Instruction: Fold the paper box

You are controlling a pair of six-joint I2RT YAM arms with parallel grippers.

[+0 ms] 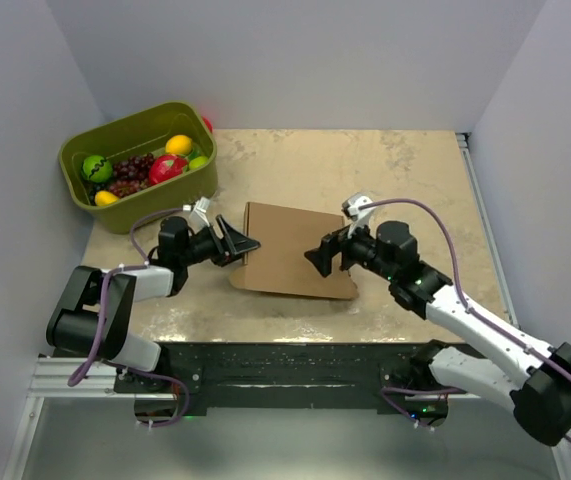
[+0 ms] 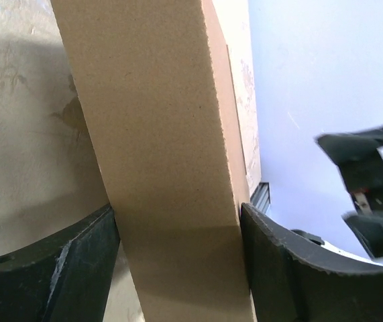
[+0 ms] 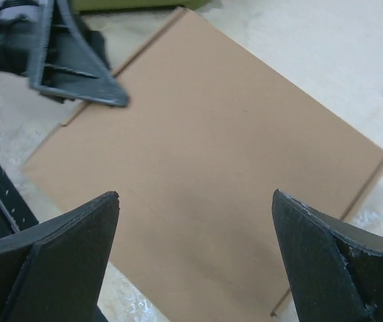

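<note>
The paper box (image 1: 293,248) is plain brown cardboard, its lid down but its front flap not tucked in, in the middle of the table. My left gripper (image 1: 246,243) stands at the box's left edge; in the left wrist view its two fingers grip the box's whole thickness, one on the lid and one underneath. My right gripper (image 1: 317,256) is open and hovers over the box's right half. In the right wrist view the box's flat lid (image 3: 211,168) fills the gap between the spread fingers, and the left gripper's fingers (image 3: 77,74) show at the top left.
An olive-green bin (image 1: 95,205) with toy fruit stands at the back left. A small red item (image 1: 207,124) lies behind it. White walls close the table on three sides. The black front rail (image 1: 285,362) runs along the near edge.
</note>
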